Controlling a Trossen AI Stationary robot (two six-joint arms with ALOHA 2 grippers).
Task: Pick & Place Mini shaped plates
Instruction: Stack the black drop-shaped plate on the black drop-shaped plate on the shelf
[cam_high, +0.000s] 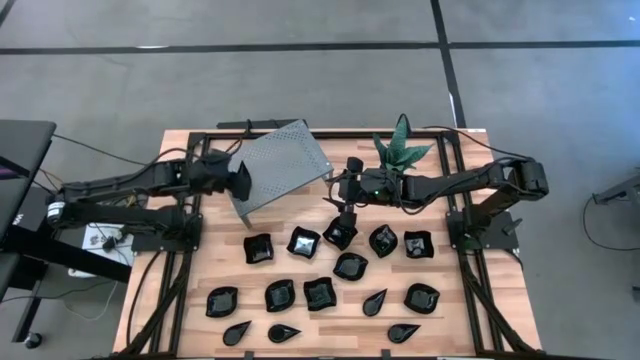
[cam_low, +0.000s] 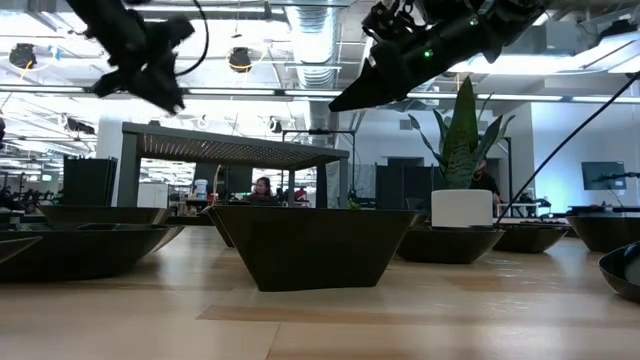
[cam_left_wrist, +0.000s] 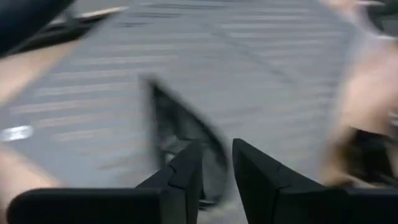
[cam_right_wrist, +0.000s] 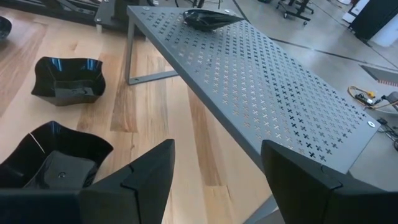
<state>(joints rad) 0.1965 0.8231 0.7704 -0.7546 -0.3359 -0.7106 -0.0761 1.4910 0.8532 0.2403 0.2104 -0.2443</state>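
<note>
Several small glossy black mini shaped plates (cam_high: 320, 293) lie on the wooden table (cam_high: 195, 310). One leaf-shaped plate (cam_right_wrist: 211, 18) rests flat on top of the grey perforated stand (cam_high: 285, 165), near its left end. My left gripper (cam_left_wrist: 216, 158) hovers open just over that plate (cam_left_wrist: 177, 134), and the plate's near end shows between the fingers. My right gripper (cam_right_wrist: 217, 171) hangs partly open above the table beside the stand, over a squarish wavy-rimmed plate (cam_right_wrist: 56, 155). A second squarish plate (cam_right_wrist: 65, 78) sits beyond that one.
A green spiky plant in a white pot (cam_low: 462, 208) stands at the table's far edge, behind the right arm. The stand slopes on thin legs (cam_right_wrist: 134, 56) over the far left of the table. Plates crowd the near half, and bare wood lies under the stand.
</note>
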